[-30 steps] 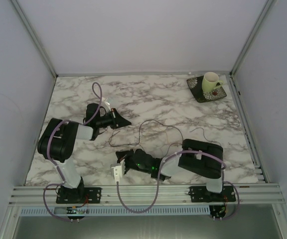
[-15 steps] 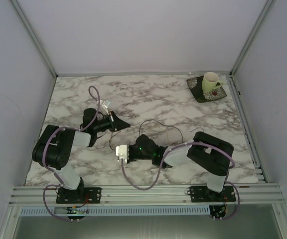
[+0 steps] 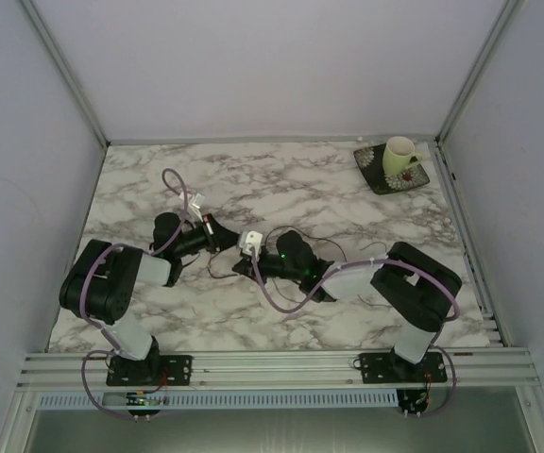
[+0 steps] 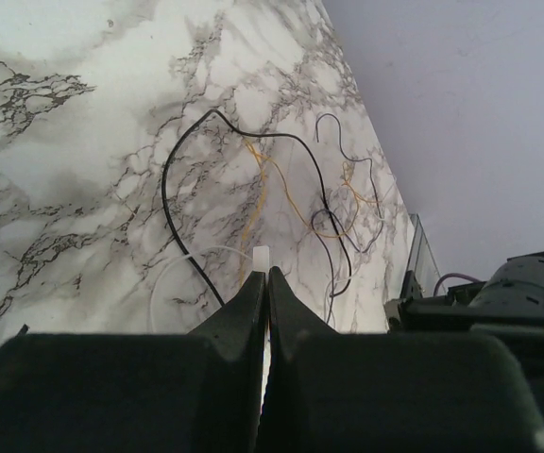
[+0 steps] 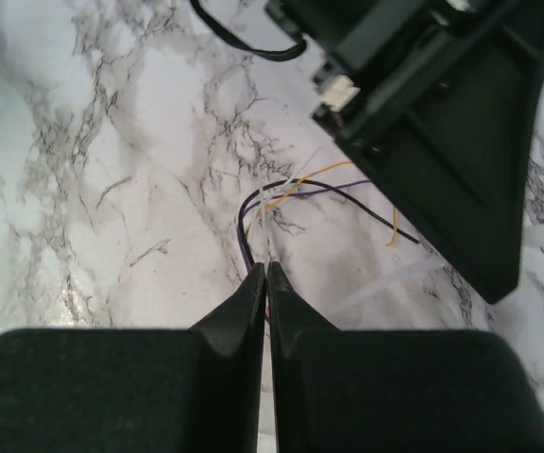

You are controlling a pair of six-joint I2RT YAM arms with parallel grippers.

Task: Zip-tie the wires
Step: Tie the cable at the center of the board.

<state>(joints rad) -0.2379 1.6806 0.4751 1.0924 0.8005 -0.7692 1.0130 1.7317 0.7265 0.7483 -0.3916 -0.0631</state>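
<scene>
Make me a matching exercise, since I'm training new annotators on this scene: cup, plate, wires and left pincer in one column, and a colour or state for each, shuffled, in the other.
Column one:
1. cup
2. plate
3. wires
4. left pincer

Column two:
A. shut
B. dark, beneath the cup
C. pale, upright
D. lying in loose loops

Pairs: 1-C, 2-B, 3-D, 4-A.
</scene>
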